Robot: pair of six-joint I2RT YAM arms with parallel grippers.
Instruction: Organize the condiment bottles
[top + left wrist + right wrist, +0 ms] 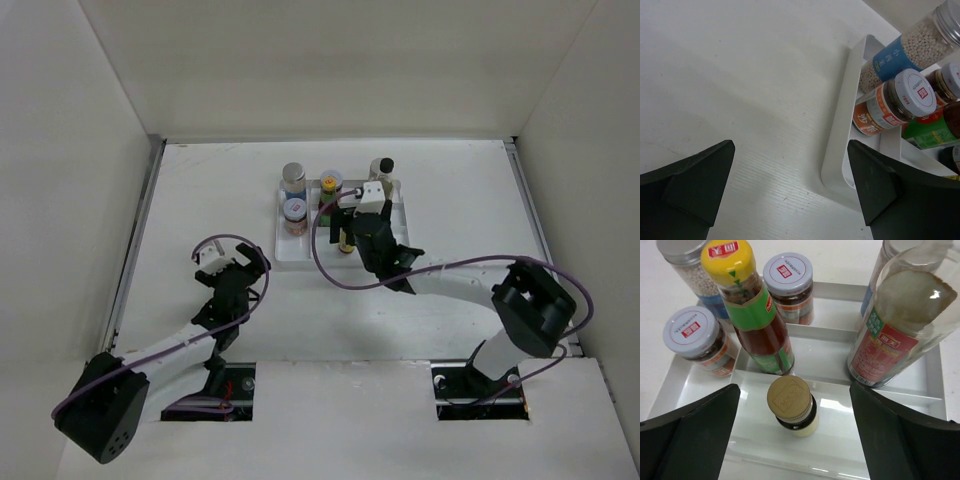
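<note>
The condiment bottles stand in a white compartmented tray (pixel 295 248). In the right wrist view a small gold-capped bottle (pixel 790 402) stands upright in the front compartment. My right gripper (pixel 794 410) is open around it, with both fingers clear of it. Behind it are a yellow-capped sauce bottle (pixel 757 315), two grey-lidded jars (pixel 692 337) (pixel 788 285), a peppercorn jar (pixel 687 265) and a tall clear bottle (pixel 900 325). My left gripper (pixel 790 170) is open and empty over the table, just off the tray's near left corner (pixel 845 115).
White walls enclose the table on three sides. The tray sits at the back centre (pixel 340 258). The right arm (pixel 450 278) reaches across from the right with a purple cable looping beside it. Two cut-outs hold the arm bases at the near edge.
</note>
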